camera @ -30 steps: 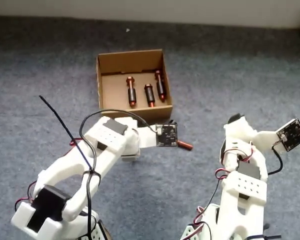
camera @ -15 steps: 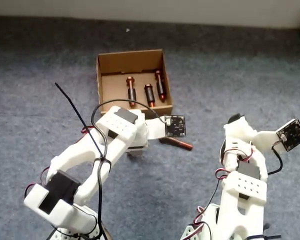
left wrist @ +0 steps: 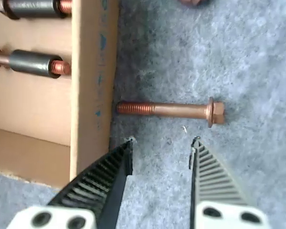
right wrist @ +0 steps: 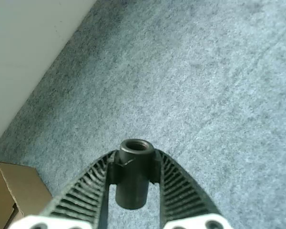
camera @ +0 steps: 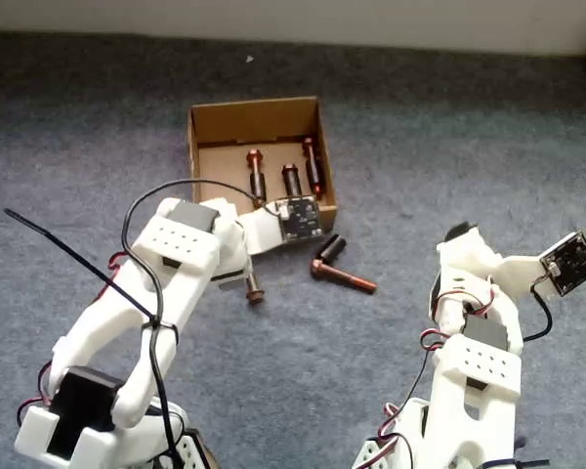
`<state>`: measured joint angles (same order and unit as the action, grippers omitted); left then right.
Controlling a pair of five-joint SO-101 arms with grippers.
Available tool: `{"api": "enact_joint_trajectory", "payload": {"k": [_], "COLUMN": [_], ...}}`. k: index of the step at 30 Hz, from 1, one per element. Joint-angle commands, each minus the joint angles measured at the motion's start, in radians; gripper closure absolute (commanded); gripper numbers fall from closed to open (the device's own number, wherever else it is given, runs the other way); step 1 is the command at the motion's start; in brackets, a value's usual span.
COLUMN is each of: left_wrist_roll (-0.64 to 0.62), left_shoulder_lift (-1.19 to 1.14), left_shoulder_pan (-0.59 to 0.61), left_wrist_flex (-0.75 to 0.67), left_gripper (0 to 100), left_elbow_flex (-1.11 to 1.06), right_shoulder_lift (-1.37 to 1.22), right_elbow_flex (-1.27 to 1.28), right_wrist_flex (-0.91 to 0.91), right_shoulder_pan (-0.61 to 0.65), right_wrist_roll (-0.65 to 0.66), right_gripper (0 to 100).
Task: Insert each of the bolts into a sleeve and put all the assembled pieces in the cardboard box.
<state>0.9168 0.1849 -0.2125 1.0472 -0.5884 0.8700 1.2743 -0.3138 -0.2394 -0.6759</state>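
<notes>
1. Left gripper (left wrist: 162, 143): jaws apart with nothing between them. It sits low over the grey carpet (camera: 449, 137), just outside the front wall of the cardboard box (camera: 203, 147).
2. Near bolt (left wrist: 171, 109): copper, lying flat on the carpet just ahead of the open jaws and crosswise to them. Its threaded end is right at the box wall, though I cannot tell if it touches. The head points away from the box. In the high view the head pokes out from under the left arm.
3. Right gripper (right wrist: 134, 157): jaws clamped on the held sleeve (right wrist: 132, 188). The sleeve is black, with its bore end facing the wrist camera and carpet behind it. This arm is well apart from the box.
4. Box contents: three assembled pieces (camera: 291, 182) lie side by side on the box floor, roughly parallel.
5. Loose sleeve (camera: 330, 248): black, on the carpet near the box's front right corner.
6. Far bolt (camera: 347, 278): copper, on the carpet just beside the loose sleeve. Its head end is nearest the sleeve and its shank angles toward the right arm. I cannot tell if the head and sleeve are in contact.
</notes>
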Motion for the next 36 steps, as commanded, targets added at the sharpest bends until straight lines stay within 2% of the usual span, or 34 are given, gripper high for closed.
{"api": "enact_joint_trajectory", "payload": {"k": [1,8,12,16,20,25,30,36], "left_wrist_roll": [0.018,0.006,-0.097,-0.161,-0.187,-0.184,-0.181,-0.166], "left_shoulder_lift": [0.001,0.001,-0.001,-0.002,-0.039,-0.232,-0.367,-0.387], "left_shoulder_pan": [0.059,-0.001,-0.088,-0.188,-0.239,-0.202,-0.189,-0.257], "left_wrist_flex": [-0.075,-0.226,-0.325,-0.356,-0.361,-0.354,-0.227,-0.207], "left_gripper": [78,79,78,78,78,78,79,79], "left_elbow_flex": [-0.041,-0.180,-0.220,-0.206,-0.160,-0.002,0.173,0.214], "right_shoulder_lift": [0.027,0.027,0.027,0.027,0.027,0.027,0.027,0.027], "right_elbow_flex": [-0.010,-0.010,-0.010,-0.010,-0.010,-0.010,-0.010,-0.010], "right_wrist_flex": [0.022,0.022,0.022,0.022,0.022,0.022,0.022,0.022], "right_shoulder_pan": [0.019,0.019,0.019,0.019,0.019,0.019,0.019,0.019], "right_wrist_roll": [0.011,0.011,0.011,0.011,0.011,0.011,0.011,0.011], "right_gripper": [99.5,99.5,99.5,99.5,99.5,99.5,99.5,99.5]}}
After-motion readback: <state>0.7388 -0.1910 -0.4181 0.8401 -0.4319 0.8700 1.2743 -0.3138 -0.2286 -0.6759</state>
